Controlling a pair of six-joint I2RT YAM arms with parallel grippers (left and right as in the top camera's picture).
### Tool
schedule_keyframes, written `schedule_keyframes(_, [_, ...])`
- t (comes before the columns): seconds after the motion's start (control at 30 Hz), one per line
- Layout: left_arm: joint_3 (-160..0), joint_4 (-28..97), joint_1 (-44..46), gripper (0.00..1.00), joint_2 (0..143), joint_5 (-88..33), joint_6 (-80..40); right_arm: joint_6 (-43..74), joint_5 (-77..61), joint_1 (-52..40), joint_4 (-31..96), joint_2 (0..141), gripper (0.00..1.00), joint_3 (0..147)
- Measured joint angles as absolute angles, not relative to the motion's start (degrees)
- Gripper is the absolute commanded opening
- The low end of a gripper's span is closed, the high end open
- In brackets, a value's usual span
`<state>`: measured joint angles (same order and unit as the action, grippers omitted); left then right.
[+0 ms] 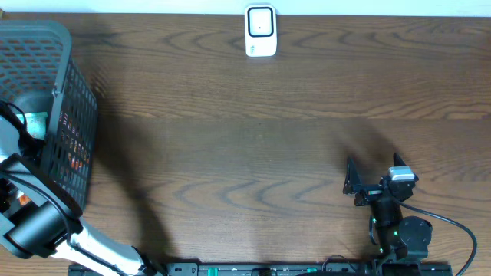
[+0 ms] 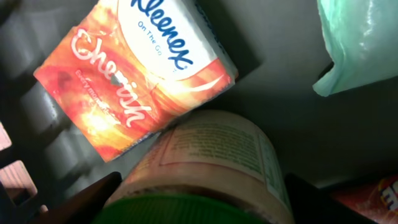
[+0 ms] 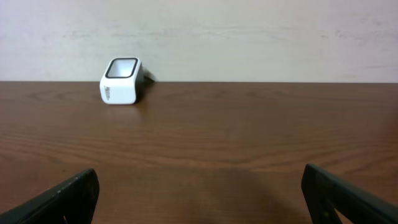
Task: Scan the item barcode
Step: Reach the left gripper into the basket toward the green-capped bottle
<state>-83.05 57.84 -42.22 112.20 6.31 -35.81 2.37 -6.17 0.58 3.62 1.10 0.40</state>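
Leftward, in the basket (image 1: 73, 115), the left gripper (image 2: 202, 183) straddled a green-lidded jar (image 2: 211, 155) beside a Kleenex pack (image 2: 137, 74); whether it pinched could not be told. The scanner (image 1: 261, 31) stood at the far edge of the table (image 1: 230, 153). The right gripper (image 3: 199, 180) hung with jaws spread wide.

Left arm (image 1: 34, 222) was recorded at the far left of the overhead view, reaching away from its base. Left gripper (image 2: 205, 202) was seen in the wrist view, fingers (image 2: 93, 198) set wide apart at the lower corners; contact could not be judged. Right arm (image 1: 400, 230) was folded at near right. Right gripper (image 1: 354, 182) was held level, jaws spread wide.
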Motion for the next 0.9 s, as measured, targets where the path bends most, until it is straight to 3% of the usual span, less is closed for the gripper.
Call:
schedule_keyframes(0.3, [-86.43,61.8,-42.22,0.78,111.09,6.28,-35.79,2.37,-6.17,0.58,3.6,1.1,0.99,0.4])
schedule_keyframes(0.5, [-95.9,63.66,-42.22,0.78,102.45,3.49,-35.79,2.37,-6.17,0.58,3.62,1.1,0.99,0.4])
schedule_keyframes(0.7, [-101.97,63.18,-42.22,0.98,88.82,2.37,-35.66,2.37,-6.17,0.58,3.62,1.1,0.99,0.4])
schedule_keyframes(0.9, [-101.41,65.95,-42.24,0.98,86.91,5.85,-35.75,2.37,-6.17,0.58,3.62,1.1,0.99,0.4])
